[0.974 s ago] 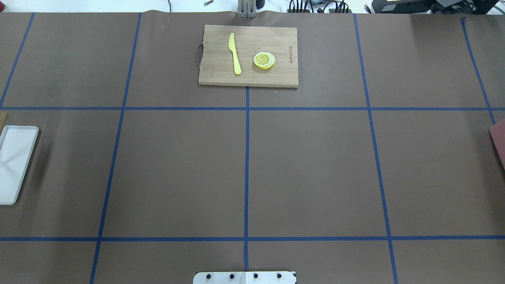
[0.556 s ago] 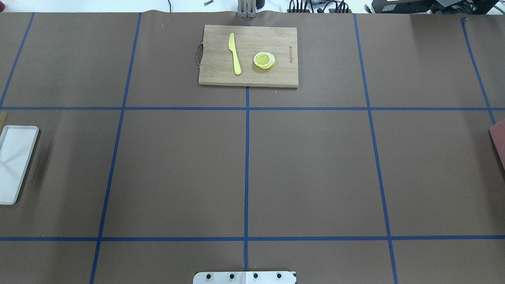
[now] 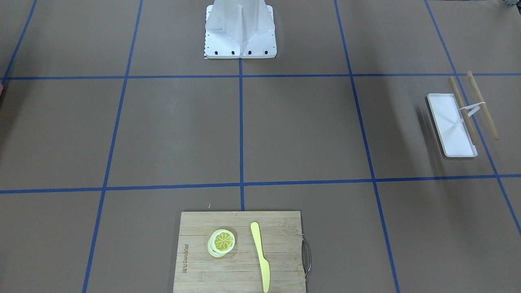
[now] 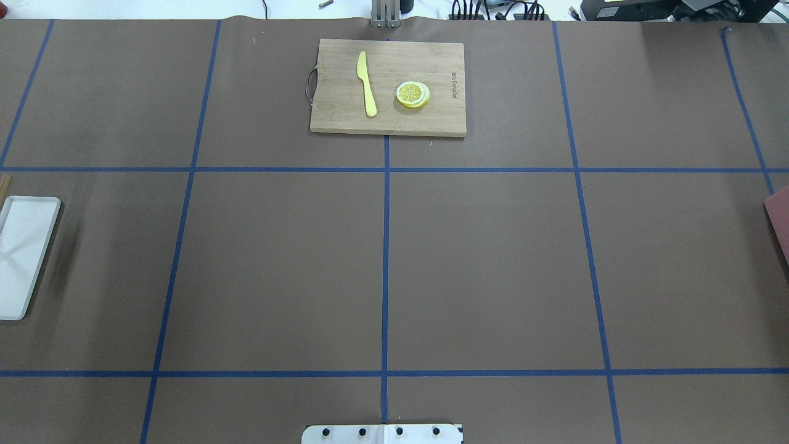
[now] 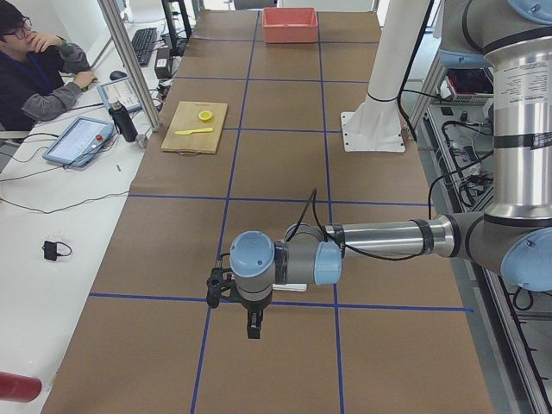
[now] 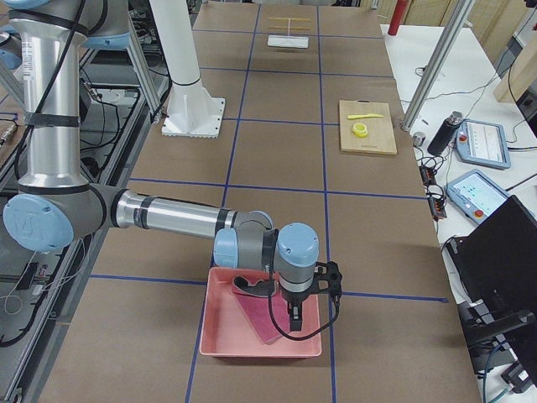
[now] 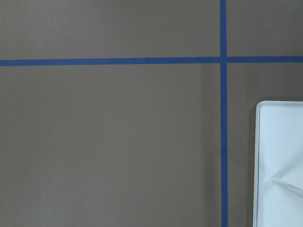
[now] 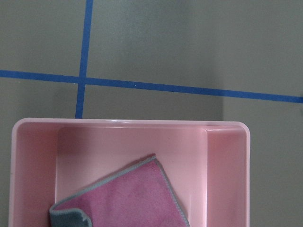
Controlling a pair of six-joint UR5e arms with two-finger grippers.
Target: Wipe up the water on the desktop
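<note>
The desktop (image 4: 481, 265) is a wide brown surface crossed by blue tape lines; I see no water on it in any view. A pink cloth (image 8: 132, 194) with a grey edge lies in a pink bin (image 8: 227, 170) at the table's right end. My right gripper (image 6: 289, 323) hangs just above that bin (image 6: 220, 323) and cloth (image 6: 260, 319). My left gripper (image 5: 253, 326) hangs over bare desktop at the left end. Each gripper shows only in a side view, so I cannot tell whether either is open or shut.
A wooden cutting board (image 4: 388, 86) with a yellow knife (image 4: 367, 83) and lemon slices (image 4: 413, 94) lies at the far middle. A white tray (image 4: 21, 256) and two wooden sticks (image 3: 482, 106) lie at the left end. The robot base (image 3: 240, 28) stands at the near edge. An operator (image 5: 34, 69) sits beside the table.
</note>
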